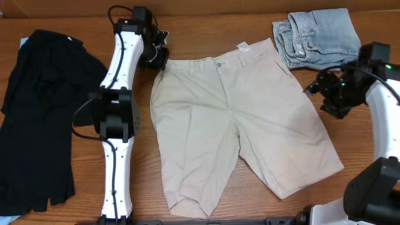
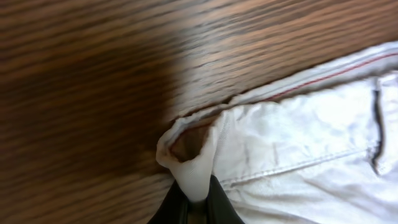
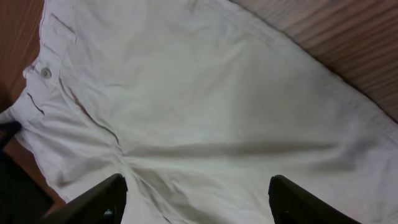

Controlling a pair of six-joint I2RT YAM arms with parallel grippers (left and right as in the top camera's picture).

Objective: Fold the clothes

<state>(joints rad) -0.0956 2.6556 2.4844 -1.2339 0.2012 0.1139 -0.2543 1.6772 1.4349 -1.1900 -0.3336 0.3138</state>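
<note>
On the middle of the table [image 1: 142,162] I see the shorts [image 1: 231,119] lying flat, waistband at the far edge, both legs toward the near edge. My left gripper [image 2: 196,200] pinches the waistband's left corner. My right gripper [image 3: 198,190] hangs by the shorts' right edge, fingers spread wide. Bare wood shows along both long sides. A black garment [image 1: 37,112] lies far left. Denim [image 1: 319,37] sits just beside the waistband's right corner.

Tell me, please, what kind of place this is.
Probably a robotics lab bench: left arm and right arm at a wooden table, beige shorts spread flat between them.
</note>
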